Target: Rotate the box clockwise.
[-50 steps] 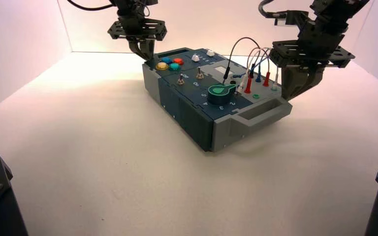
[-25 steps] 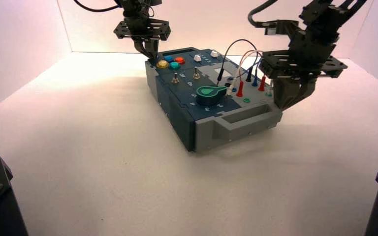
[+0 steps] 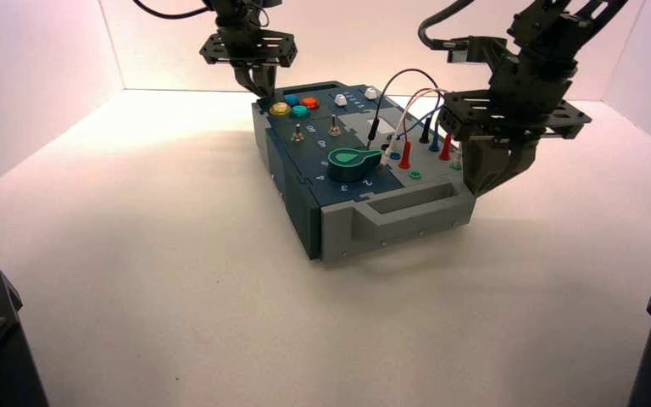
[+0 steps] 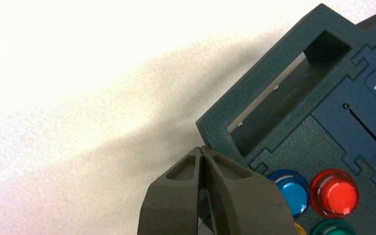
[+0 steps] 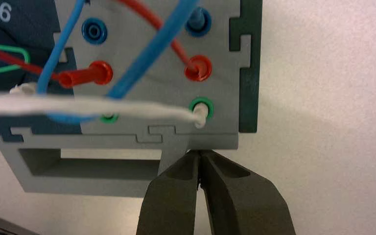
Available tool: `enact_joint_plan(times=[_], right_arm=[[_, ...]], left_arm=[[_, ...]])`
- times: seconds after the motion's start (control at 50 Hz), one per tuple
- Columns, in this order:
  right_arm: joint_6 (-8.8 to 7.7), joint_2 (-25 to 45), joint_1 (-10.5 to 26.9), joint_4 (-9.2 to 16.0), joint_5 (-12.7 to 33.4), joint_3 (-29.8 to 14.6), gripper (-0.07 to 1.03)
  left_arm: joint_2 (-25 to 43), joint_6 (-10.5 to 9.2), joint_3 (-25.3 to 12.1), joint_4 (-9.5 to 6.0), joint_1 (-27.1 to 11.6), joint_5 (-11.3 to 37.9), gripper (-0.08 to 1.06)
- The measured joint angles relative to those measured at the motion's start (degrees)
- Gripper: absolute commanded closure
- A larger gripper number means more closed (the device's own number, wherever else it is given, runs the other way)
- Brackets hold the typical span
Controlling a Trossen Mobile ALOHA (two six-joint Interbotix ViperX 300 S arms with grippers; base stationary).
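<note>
A: The box (image 3: pixel 364 174) sits mid-counter, skewed, grey handle end toward me. My left gripper (image 4: pixel 203 152) has its jaws pressed closed, tips at the far teal corner beside the blue button (image 4: pixel 289 188).

B: And the right?

A: Right gripper (image 5: pixel 199 155), jaws closed too, tips against the grey handle (image 5: pixel 93 169) corner below the white plug (image 5: pixel 199 117). I'd push both ends evenly, low and opposed, clear of the wires (image 3: pixel 420 97).

B: Surroundings?

A: Plain pale counter (image 3: pixel 153 254), white walls (image 3: pixel 34 68) around.
</note>
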Motion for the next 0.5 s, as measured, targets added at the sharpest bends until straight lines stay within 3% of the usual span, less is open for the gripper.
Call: enact_joint_plan(times=[0.18, 0.36, 0.5], right_arm=[[0.44, -1.4, -2.0, -0.1, 0.2, 0.6, 0.98], [0.44, -3.0, -9.1, -2.5, 2.5, 0.3, 0.98], [0.53, -3.0, -9.5, -3.6, 2.9, -2.0, 0.98]], left_arm=[[-3.2, 0.00, 3.0, 0.44, 1.8, 1.7, 1.01], [-6.5, 0.00, 5.2, 1.41, 3.5, 4.0, 1.01], [-8.3, -0.18, 8.2, 1.49, 4.0, 5.0, 1.01]])
